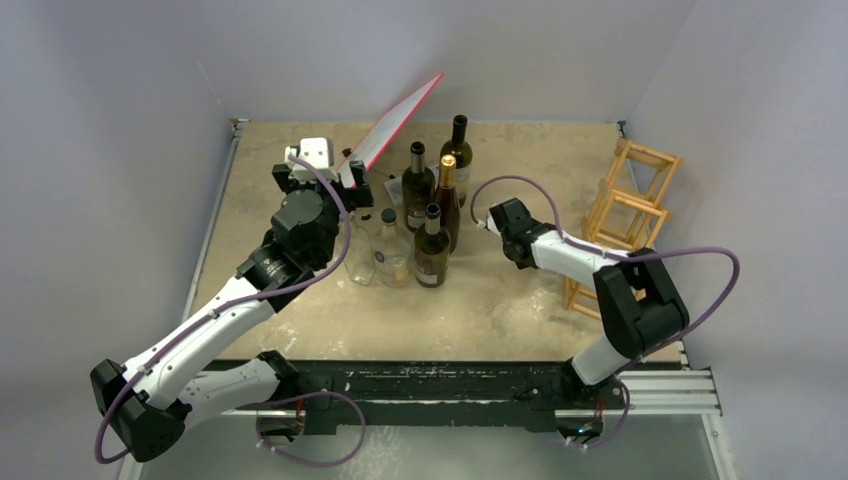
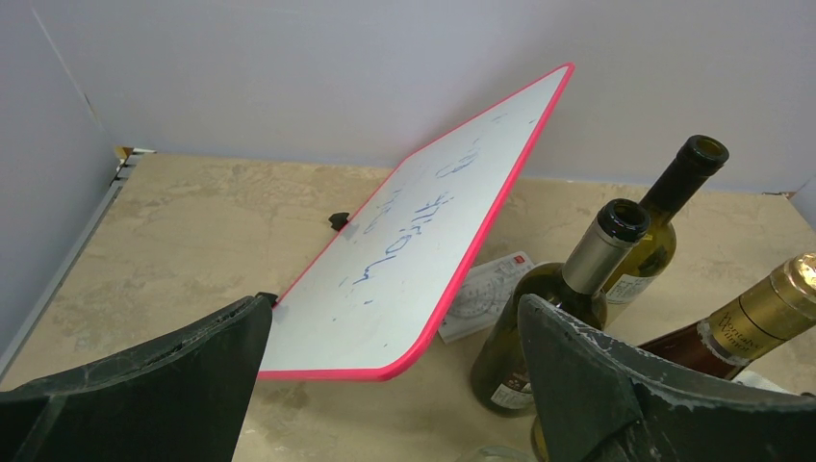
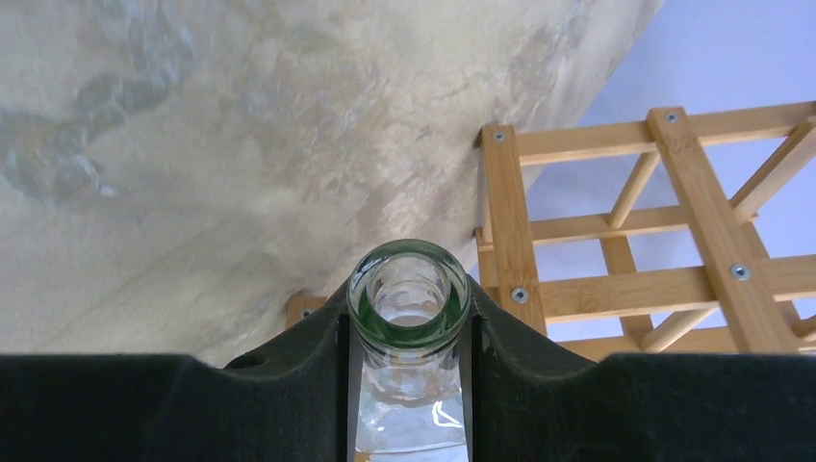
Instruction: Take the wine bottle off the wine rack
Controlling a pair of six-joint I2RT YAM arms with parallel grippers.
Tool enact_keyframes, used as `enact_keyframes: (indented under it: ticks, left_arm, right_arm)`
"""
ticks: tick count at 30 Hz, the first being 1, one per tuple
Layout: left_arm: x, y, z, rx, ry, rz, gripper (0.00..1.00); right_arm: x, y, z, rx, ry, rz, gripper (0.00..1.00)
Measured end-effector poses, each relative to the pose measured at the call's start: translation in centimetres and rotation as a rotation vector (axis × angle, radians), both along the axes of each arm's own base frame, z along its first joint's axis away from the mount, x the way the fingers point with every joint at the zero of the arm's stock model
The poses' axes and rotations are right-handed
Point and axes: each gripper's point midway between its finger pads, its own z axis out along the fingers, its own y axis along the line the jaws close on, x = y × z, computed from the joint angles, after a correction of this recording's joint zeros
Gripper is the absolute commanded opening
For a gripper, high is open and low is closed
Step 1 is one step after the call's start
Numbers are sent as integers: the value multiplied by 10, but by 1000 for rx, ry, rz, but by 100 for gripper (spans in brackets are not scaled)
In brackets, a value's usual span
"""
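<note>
My right gripper (image 3: 409, 322) is shut on the neck of a clear glass wine bottle (image 3: 408, 409) with a greenish rim; the mouth points toward the camera. The wine rack (image 3: 616, 241), a light-brown wooden lattice, stands beyond and to the right of the bottle, with the bottle's body reaching into it. In the top view the rack (image 1: 628, 215) stands at the table's right edge, and my right gripper (image 1: 500, 218) is to its left near the middle; the held bottle is hidden there. My left gripper (image 2: 395, 385) is open and empty, just in front of a red-edged whiteboard (image 2: 423, 241).
Several upright bottles (image 1: 432, 215) stand in a cluster mid-table between the two grippers, with two clear ones (image 1: 385, 250) on the left. The whiteboard (image 1: 395, 125) leans up toward the back wall. A paper card (image 2: 491, 289) lies under it. Walls enclose the table's left, back and right.
</note>
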Motion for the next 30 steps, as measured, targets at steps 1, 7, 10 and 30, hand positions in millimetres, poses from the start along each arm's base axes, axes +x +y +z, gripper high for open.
enact_keyframes:
  ticks: [1,7,10,30]
  left_arm:
    - [0,0,0,0,0,0,100]
    - [0,1,1,-1,-2,1,100]
    - [-1,1,1,-2,-3,1,100]
    - [-2,2,3,-6,-7,1,100]
  right_arm:
    - [5,4,1,5,-2,0,0]
    - [36,26,4,56,-30,-1,0]
    - [47,36,6,96,-47,-3,0]
    - [85,75,43,309,-178,14,0]
